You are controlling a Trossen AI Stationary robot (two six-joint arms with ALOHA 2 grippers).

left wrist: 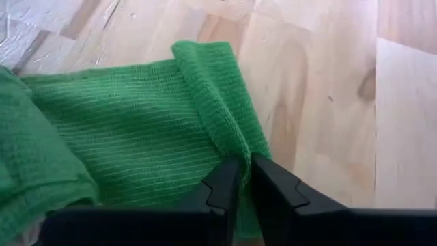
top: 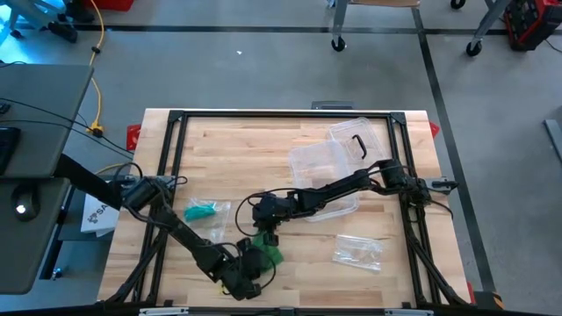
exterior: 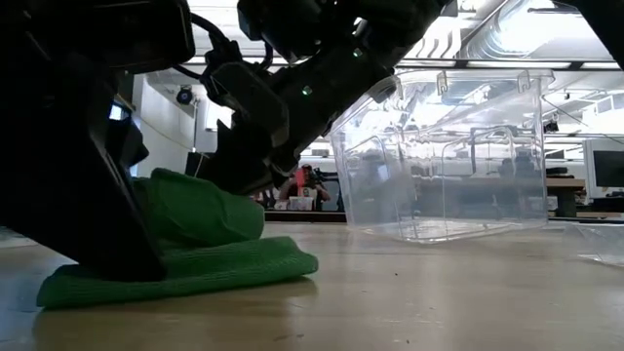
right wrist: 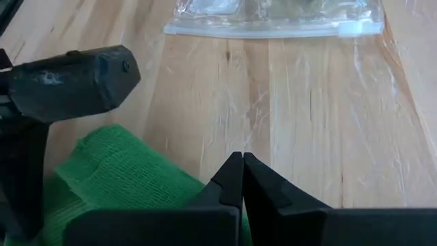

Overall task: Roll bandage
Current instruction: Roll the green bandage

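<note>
A green bandage (top: 270, 253) lies partly bunched on the wooden table near its front edge. It also shows in the low view (exterior: 195, 263), where a flat layer rests on the table and a raised hump sits on top. My left gripper (left wrist: 244, 179) is at the bandage's near side, shut on a fold of it. My right gripper (right wrist: 242, 171) reaches in from the table's right, shut at the bandage's top. The dark body of the other arm (right wrist: 68, 85) shows beside it. My left gripper pinches a raised fold (left wrist: 235, 147) at the bandage's edge between its two fingers; green cloth shows in the narrow gap. The rest of the bandage lies slack on the table. My right gripper meets the hump of the bandage (right wrist: 130, 174) from above, slanting down. Its own shut fingers hide the place of contact, so which part it has cannot be told.
A clear plastic box (top: 323, 171) and its lid (top: 351, 136) stand behind the right arm; the box also shows in the low view (exterior: 439, 156). A plastic bag with something green (top: 206, 211) lies to the left, and another clear bag (top: 358, 251) to the right.
</note>
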